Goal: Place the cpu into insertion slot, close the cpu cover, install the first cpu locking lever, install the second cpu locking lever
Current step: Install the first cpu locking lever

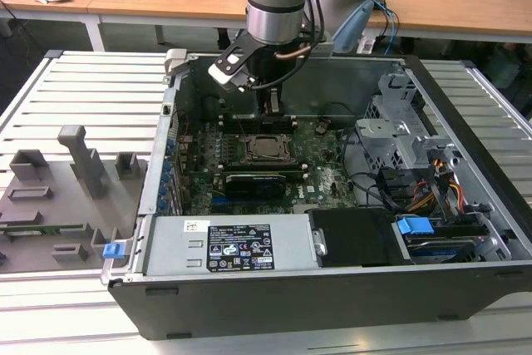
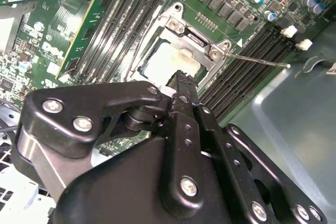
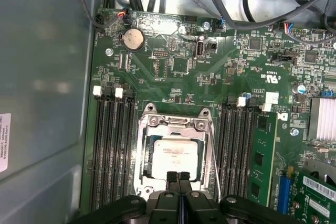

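Observation:
The cpu (image 3: 176, 155) lies flat in the insertion slot (image 3: 143, 184) on the green board, its silver top showing. The cpu cover (image 3: 173, 123) lies down around it as a metal frame. A thin locking lever (image 3: 214, 167) runs along one side of the socket, angled slightly away from it; in the second wrist view the lever (image 2: 258, 60) sticks out past the memory slots. My gripper (image 3: 177, 177) is shut with nothing between its fingers, its tips hovering over the edge of the chip. In the exterior view the gripper (image 1: 272, 109) hangs just behind the cpu (image 1: 268, 148).
Long memory slots (image 3: 113, 150) flank the socket on both sides. A black card (image 1: 262, 180) lies in front of the socket, with a drive cage (image 1: 399, 126) and cables (image 1: 432, 189) at the exterior view's right. The case wall (image 3: 42, 87) stands close by.

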### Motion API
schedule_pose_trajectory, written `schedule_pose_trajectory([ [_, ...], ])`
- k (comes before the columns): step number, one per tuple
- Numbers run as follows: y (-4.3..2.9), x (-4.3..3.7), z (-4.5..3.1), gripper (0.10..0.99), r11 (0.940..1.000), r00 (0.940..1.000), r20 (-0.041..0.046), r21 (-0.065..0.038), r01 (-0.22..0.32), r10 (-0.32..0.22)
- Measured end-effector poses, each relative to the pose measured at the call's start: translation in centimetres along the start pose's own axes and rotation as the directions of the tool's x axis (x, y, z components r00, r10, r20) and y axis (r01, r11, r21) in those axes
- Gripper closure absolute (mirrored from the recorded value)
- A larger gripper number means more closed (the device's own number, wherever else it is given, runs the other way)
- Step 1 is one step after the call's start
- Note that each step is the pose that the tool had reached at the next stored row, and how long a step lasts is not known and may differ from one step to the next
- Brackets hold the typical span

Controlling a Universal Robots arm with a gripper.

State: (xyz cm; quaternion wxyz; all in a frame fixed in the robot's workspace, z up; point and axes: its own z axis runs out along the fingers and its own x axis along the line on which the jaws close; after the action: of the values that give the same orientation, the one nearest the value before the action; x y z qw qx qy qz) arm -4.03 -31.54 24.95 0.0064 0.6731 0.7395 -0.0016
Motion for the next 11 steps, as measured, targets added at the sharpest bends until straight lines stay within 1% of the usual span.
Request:
schedule_pose_trajectory([
  [4, 0.0, 0.0, 0.0, 0.98, 0.9991, 0.9991, 0.0031, 0.0, 0.042, -0.042],
  [6, 0.0, 0.0, 0.0, 0.98, 0.9974, 0.9974, 0.0046, 0.0, 0.072, -0.072],
  [10, 0.0, 0.0, 0.0, 0.98, 0.9935, 0.9935, 0.0051, -0.001, 0.114, -0.114],
  [11, 0.0, 0.0, 0.0, 0.98, 0.9917, 0.9916, 0.005, -0.001, 0.129, -0.129],
])
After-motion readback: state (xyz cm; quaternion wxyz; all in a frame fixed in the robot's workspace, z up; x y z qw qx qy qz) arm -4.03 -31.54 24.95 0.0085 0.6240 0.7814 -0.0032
